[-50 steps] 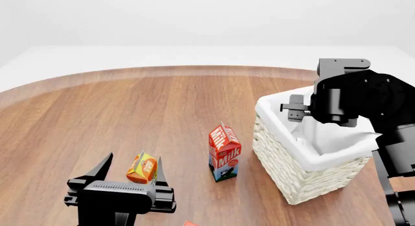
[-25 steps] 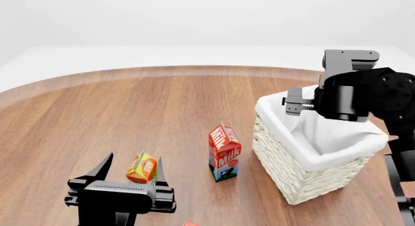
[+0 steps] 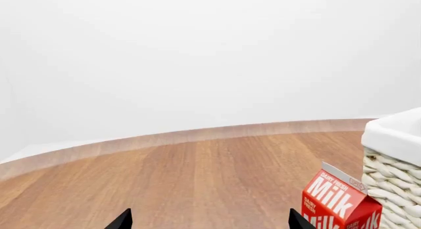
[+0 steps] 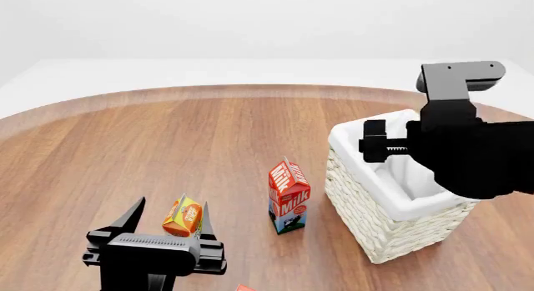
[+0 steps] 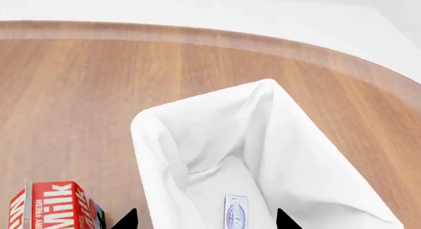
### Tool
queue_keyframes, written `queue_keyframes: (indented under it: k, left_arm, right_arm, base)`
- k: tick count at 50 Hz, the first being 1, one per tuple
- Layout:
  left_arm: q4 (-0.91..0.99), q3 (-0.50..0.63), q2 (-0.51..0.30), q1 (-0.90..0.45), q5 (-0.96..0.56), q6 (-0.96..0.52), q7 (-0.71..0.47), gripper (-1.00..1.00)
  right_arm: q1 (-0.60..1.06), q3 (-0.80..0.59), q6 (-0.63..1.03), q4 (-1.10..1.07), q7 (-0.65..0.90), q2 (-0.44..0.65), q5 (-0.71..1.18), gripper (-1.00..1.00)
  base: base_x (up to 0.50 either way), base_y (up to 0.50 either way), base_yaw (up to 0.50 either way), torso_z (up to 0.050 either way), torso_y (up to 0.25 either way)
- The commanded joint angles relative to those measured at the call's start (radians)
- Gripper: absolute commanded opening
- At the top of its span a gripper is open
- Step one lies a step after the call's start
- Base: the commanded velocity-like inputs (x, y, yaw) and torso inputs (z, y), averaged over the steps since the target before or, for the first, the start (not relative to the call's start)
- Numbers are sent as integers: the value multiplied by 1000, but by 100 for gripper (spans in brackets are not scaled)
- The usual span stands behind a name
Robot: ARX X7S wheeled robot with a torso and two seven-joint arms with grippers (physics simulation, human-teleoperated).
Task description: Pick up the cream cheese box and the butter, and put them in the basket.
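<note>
Left wrist view: the left hand (image 3: pixel 205 223) gapes empty over the desk (image 3: pixel 197 175).

Head view: the butter cannot be found (a red scrap peeks in at the bottom edge, right of that hand).

Right wrist view: the right hand (image 5: pixel 200 220), open and empty, hangs above the basket (image 5: pixel 155 140), the cream cheese box (image 5: pixel 235 212) inside.

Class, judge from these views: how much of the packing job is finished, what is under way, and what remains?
Done: the cream cheese box lies inside the basket. In hand: nothing; the right gripper hangs open over the basket, and the left gripper is open and empty. Left: the butter, not in the basket; a red sliver at the head view's bottom edge may be it.
</note>
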Motion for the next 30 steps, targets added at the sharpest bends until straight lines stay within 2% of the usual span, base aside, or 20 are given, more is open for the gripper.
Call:
queue_keyframes:
  k: [1, 30]
  left_arm:
    - [-1, 3, -2, 1, 0, 5, -3, 100]
    - [6, 5, -9, -4, -9, -3, -13, 100]
  right_arm:
    - [-86, 33, 13, -206, 21, 54, 92, 100]
    - [-215, 24, 99, -631, -287, 153, 21, 100]
  base:
    - [0, 0, 0, 0, 0]
    - [0, 0, 0, 0, 0]
